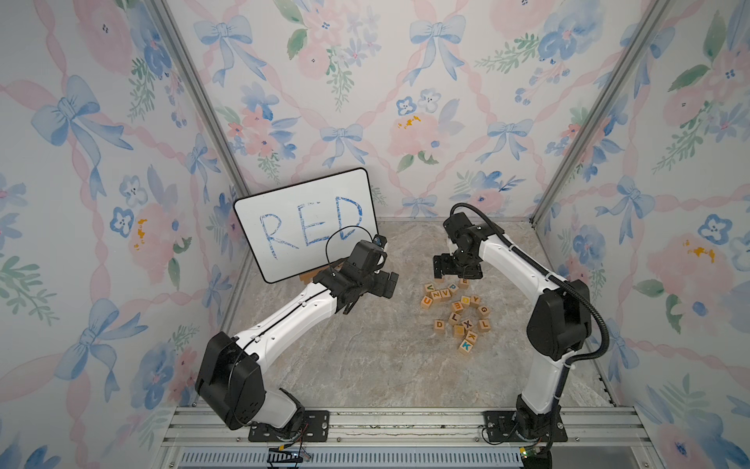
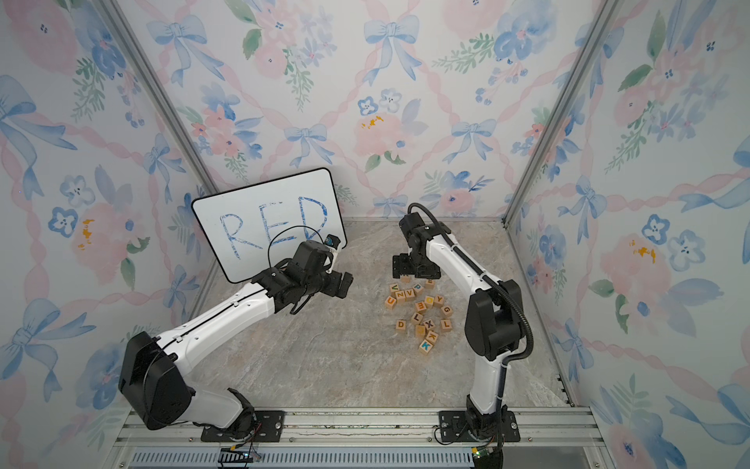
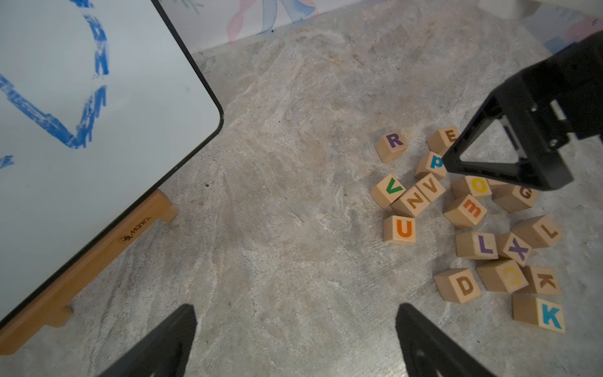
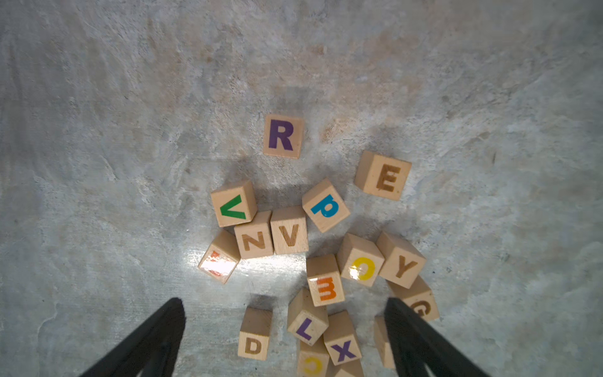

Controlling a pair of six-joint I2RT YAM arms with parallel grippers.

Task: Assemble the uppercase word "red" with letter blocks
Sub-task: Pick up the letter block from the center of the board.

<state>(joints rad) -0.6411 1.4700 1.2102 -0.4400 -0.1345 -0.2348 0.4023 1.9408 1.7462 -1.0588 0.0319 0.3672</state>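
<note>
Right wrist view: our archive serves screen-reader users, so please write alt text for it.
Wooden letter blocks lie scattered on a grey marbled surface; a purple R block stands apart from the cluster, a brown E block nearby. The open, empty right tool hangs above the pile.

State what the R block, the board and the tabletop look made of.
R block: light wood, faint grain, smooth faces, printed purple letter. Board: glossy white wipe-off panel, dark rim, streaky blue marker. Tabletop: grey-tan veined stone look, matte; possibly a printed sheet.
</note>
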